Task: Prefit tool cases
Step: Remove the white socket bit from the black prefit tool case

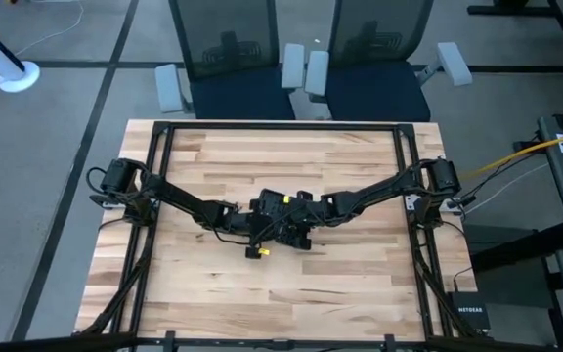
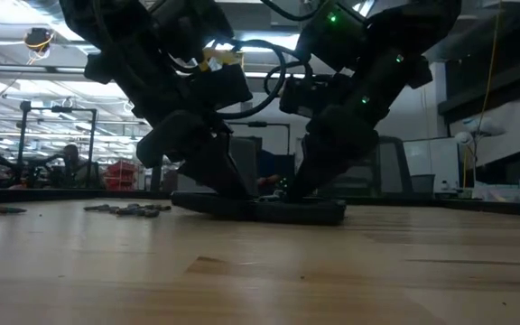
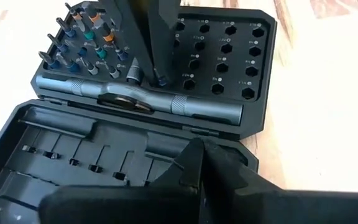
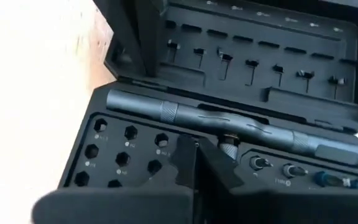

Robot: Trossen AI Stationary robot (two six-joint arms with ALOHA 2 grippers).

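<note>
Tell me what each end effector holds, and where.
Left end effector: shut on nothing, tips against the tool case lid. Right end effector: shut at the bit slots; a pinched bit cannot be told.

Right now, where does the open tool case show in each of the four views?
High view: tool case at table centre, mostly hidden under both claws.
Low view: flat dark slab at middle, below the arms.
Left wrist view: fills the picture, lid nearest.
Right wrist view: fills the picture, lid farthest.
Shared landmark: the grey driver handle lying by the hinge in both wrist views.
</note>
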